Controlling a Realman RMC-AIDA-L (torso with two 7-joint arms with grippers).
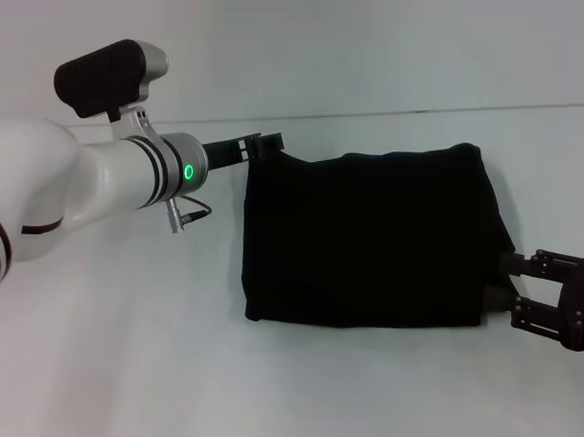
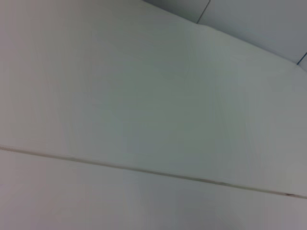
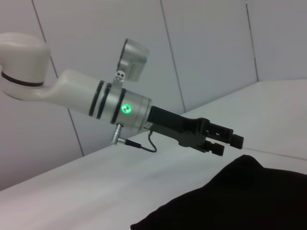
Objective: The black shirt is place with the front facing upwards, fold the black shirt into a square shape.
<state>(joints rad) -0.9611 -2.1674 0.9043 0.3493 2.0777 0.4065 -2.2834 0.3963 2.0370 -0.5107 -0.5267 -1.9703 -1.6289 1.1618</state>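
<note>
shirt [image 1: 370, 240]: folded dark block mid-table, no lettering showing | left gripper [image 1: 266, 143]: at its far-left corner, fingers open, no cloth visibly caught | right gripper [image 1: 549, 301]: at near-right corner, clamped or not cannot tell | risk: unpinched far corner stays behind, uneven pull skews the fold, layers slide loose

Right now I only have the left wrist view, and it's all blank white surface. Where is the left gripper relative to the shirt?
Observer: In the head view, the left gripper is at the far left corner of the black shirt.
Operator: How does the shirt lie?
Observer: As a compact dark rectangle on the table, with no lettering showing.
Operator: And the right arm?
Observer: The right gripper is at the shirt's near right corner.
</note>
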